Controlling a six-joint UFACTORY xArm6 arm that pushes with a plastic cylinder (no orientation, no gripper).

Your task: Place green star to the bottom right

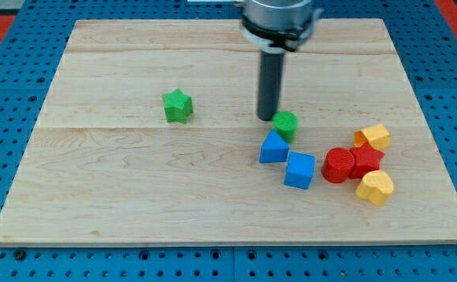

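The green star [178, 106] sits alone left of the worktop's [118, 196] centre, well apart from the other blocks; my tip [270, 117] rests just left of a round green block [285, 124], seemingly touching; the arm carries no fingers, only the rod; below lie two blue blocks [273, 148] [299, 170]; to the view's right cluster two red blocks [339, 165] [366, 160] and two yellow blocks [375, 136] [375, 187].

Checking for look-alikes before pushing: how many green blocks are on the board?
2: the green star left of centre, and a green round block at my tip, touching its right. None seem hidden.
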